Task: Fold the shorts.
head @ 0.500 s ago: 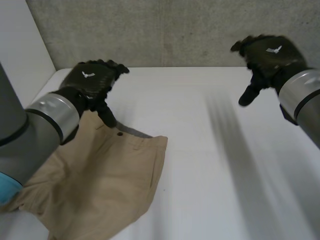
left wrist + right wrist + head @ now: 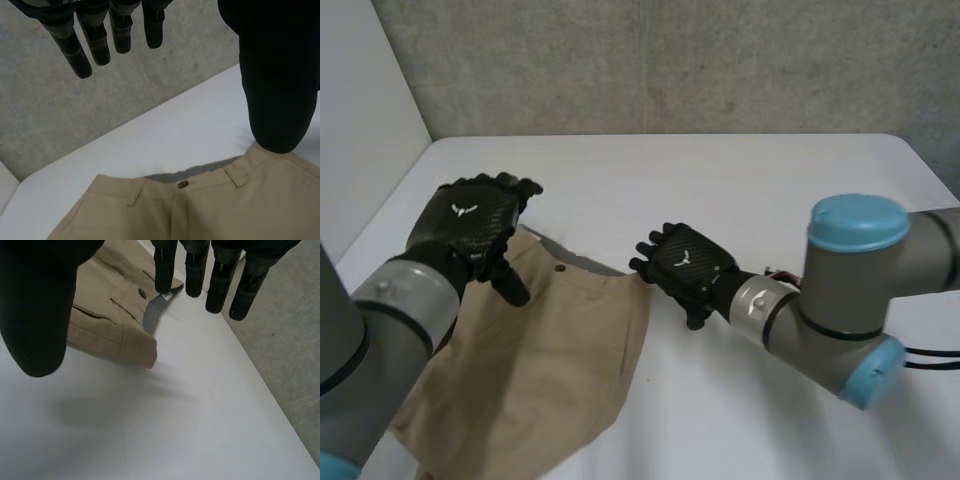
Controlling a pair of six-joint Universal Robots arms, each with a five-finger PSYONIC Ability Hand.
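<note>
From the head view, the tan shorts [image 2: 540, 350] lie flat on the near left part of the white table [image 2: 740, 180], waistband toward the wall, button [image 2: 559, 268] showing. The left hand [image 2: 470, 225] hovers over the waistband's left end. The right hand [image 2: 685, 265] sits low, just beside the waistband's right corner.

In the left wrist view, the left hand's fingers [image 2: 100, 35] are straight and spread from the thumb, holding nothing, with the waistband and button below the palm.

In the right wrist view, the right hand's fingers [image 2: 220, 280] are likewise straight and empty, with the waistband corner near the fingertips.
</note>
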